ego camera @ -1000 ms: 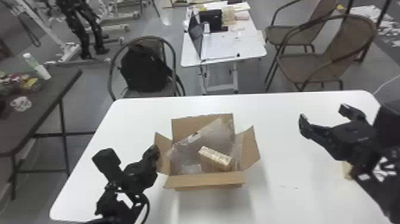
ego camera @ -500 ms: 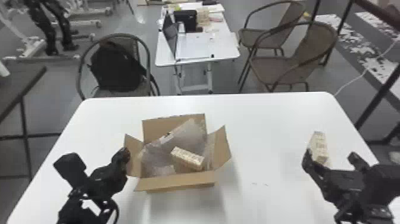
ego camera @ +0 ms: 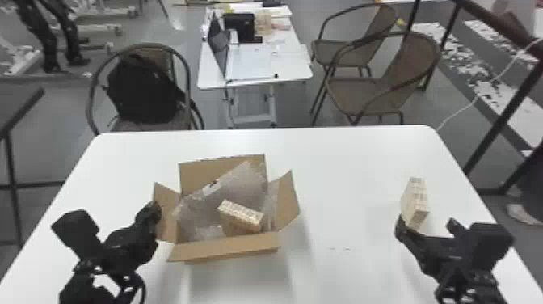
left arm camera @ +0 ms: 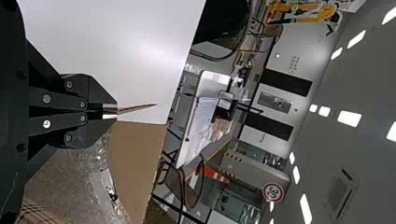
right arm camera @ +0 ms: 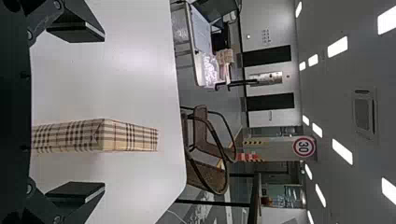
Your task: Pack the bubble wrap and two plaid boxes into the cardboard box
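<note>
White bench [ego camera: 343, 169] is holding up the plaid box [right arm camera: 95, 135], right claw [right arm camera: 104, 112] gaping either side, probably light, stiff, dentable card needing a gentle mid-side squeeze, left claw [left arm camera: 116, 111] pinching the cardboard box flap [ego camera: 169, 214].

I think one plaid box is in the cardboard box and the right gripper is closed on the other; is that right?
Not quite: the right wrist view shows the right gripper open around the other plaid box, not closed on it. One plaid box is in the cardboard box.
</note>
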You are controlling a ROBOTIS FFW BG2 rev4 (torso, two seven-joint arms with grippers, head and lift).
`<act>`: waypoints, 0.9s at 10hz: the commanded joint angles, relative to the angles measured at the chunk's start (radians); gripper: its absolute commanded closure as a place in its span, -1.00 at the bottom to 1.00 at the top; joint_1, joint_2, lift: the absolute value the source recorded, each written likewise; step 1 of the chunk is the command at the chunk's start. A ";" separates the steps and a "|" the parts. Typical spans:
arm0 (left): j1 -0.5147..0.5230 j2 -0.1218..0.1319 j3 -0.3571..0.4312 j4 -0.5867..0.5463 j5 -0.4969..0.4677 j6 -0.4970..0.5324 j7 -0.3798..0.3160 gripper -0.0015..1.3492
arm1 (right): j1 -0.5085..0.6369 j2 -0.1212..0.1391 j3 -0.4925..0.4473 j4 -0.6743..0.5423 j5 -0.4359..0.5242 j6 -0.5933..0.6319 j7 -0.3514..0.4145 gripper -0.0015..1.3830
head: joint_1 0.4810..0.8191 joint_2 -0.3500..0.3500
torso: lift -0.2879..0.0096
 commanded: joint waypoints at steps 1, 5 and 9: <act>0.000 -0.003 0.000 0.000 0.000 0.000 0.000 0.81 | -0.029 -0.014 -0.001 0.054 -0.006 0.000 0.006 -0.76 | 0.27 0.12 | 0.69; 0.003 -0.003 -0.001 0.000 0.002 0.000 -0.003 0.81 | -0.108 -0.023 -0.004 0.180 0.023 0.004 0.037 -0.76 | 0.27 0.09 | 0.69; 0.006 -0.003 0.003 0.000 0.003 -0.005 -0.009 0.81 | -0.187 -0.049 -0.007 0.267 0.040 0.012 0.058 -0.76 | 0.27 0.04 | 0.69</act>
